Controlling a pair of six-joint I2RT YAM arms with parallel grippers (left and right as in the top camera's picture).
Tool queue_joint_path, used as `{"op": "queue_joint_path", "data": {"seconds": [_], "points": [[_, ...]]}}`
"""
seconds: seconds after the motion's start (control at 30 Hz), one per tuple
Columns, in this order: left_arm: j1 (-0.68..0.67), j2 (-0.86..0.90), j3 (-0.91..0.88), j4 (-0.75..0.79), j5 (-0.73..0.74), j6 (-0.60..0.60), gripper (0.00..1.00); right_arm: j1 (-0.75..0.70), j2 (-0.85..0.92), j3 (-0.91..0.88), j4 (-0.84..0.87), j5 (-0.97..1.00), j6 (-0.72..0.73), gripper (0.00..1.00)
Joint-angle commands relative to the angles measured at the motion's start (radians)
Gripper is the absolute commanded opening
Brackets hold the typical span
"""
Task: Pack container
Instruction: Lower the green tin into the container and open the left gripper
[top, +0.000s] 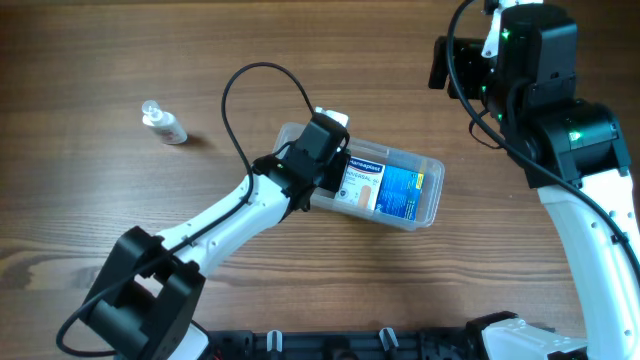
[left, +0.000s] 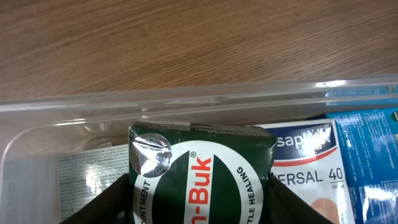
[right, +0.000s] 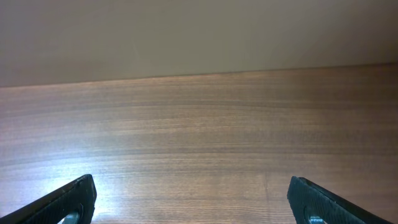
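My left arm reaches diagonally over the brown wooden table. My left gripper clamps a dark green cardboard box inside the clear rectangular plastic container, mid-table. My right gripper hangs spread wide.

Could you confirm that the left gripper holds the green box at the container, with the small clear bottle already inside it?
Not quite: the overhead view shows the small clear bottle on the table, apart from the container; the rest holds.
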Motion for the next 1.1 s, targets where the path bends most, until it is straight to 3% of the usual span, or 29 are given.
{"op": "queue_joint_path", "data": {"seconds": [0.0, 0.87, 1.07], "points": [[-0.002, 0.011, 0.018, 0.016, 0.067, -0.036, 0.44, -0.003, -0.002, 0.004, 0.003, -0.012, -0.012, 1.0], [-0.084, 0.012, 0.018, 0.105, 0.086, -0.114, 0.44, -0.003, -0.002, 0.004, 0.003, -0.012, -0.012, 1.0], [-0.084, 0.014, 0.018, 0.12, 0.086, -0.113, 0.49, -0.003, -0.002, 0.004, 0.003, -0.012, -0.012, 1.0]]}}
